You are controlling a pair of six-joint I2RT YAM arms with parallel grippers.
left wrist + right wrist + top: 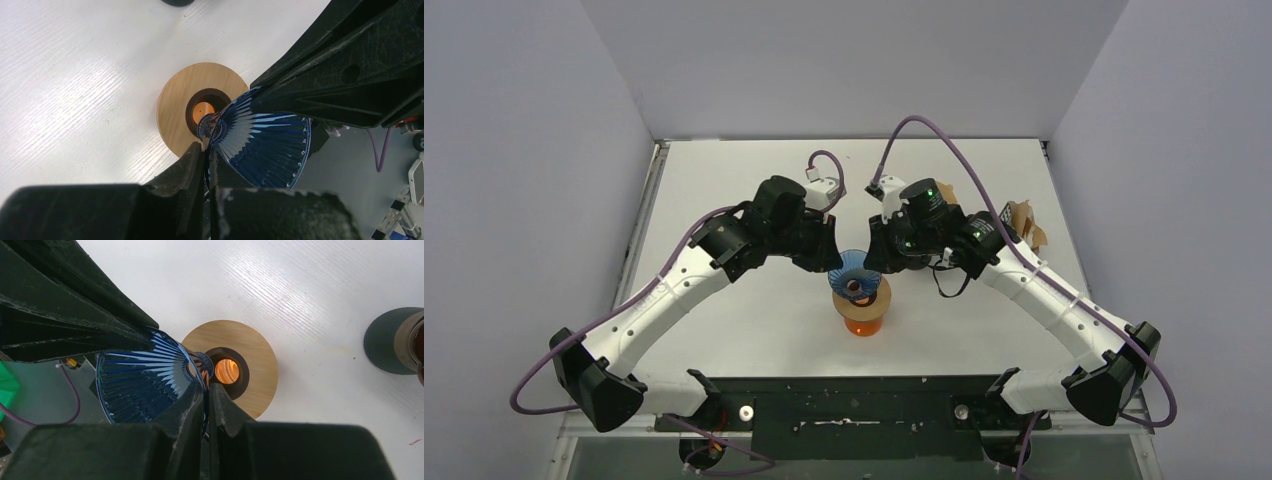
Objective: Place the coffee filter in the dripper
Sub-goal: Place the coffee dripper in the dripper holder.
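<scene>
The dripper (pixel 854 272), a blue ribbed glass cone, hangs tilted just above a round wooden collar (pixel 871 293) on an orange vessel (pixel 864 322). My left gripper (pixel 207 147) is shut on the dripper's (pixel 265 145) thin wall at its wide end. From the other side, my right gripper (pixel 206 386) is shut on the wall of the same dripper (pixel 145 380). The wooden collar (pixel 260 355) shows its dark hole with an orange glow inside. Brown paper, the coffee filter (pixel 1024 222), sits at the back right, partly hidden behind my right arm.
A dark round object (pixel 390 342) stands on the white table to the right of the collar. Both arms meet over the table's middle. Grey walls close in the table at the left, back and right.
</scene>
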